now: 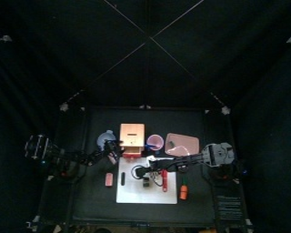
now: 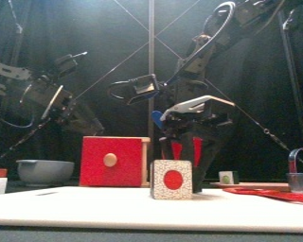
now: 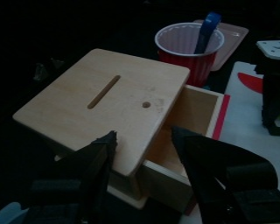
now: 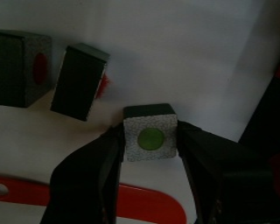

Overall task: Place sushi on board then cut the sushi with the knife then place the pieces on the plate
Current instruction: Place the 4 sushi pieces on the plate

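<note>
Three dark green sushi pieces lie apart on the white board [image 4: 224, 52]. My right gripper [image 4: 152, 137] is shut on the piece with a green centre [image 4: 150, 136], low over the board [image 1: 148, 193]. Two pieces with red centres [image 4: 81, 80] [image 4: 20, 57] lie just beyond it; one stands on edge [image 2: 172, 178] in the front view. The red knife [image 4: 119, 199] lies flat on the board beside the gripper. My left gripper [image 3: 143, 138] hovers open above the wooden box [image 3: 108, 96], holding nothing.
The box's red-fronted drawer [image 3: 213, 118] is pulled open. To the right of it stand the red cup [image 3: 184, 44] with the blue knife [image 3: 209, 26] and the pink tray [image 1: 178, 143]. The blue-grey bowl [image 2: 44, 171] sits at the left. A small red thing [image 1: 109, 179] lies left of the board.
</note>
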